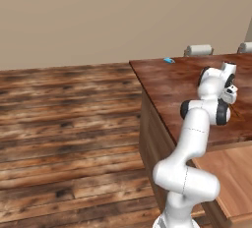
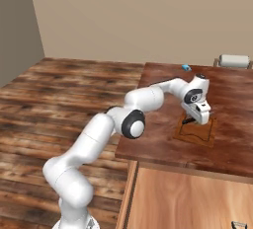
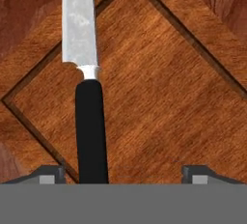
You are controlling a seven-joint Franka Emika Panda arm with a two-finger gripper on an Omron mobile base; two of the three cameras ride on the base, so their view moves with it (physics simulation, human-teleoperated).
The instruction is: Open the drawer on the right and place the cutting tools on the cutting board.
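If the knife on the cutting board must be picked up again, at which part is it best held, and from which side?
Grip the knife at its black handle, coming from straight above. It lies flat on the cutting board, and the round handle is thicker than the thin blade. The open pincer probably needs centering on the handle first.

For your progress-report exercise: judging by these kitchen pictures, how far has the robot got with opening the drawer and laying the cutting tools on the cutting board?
Done: the drawer stands pulled out, and the knife lies on the cutting board. In hand: the gripper hangs just over the board, jaws spread wide, its fingertips clear of the knife handle. Left: lifting away, and checking the drawer; a small object shows at its near edge, too small to identify.
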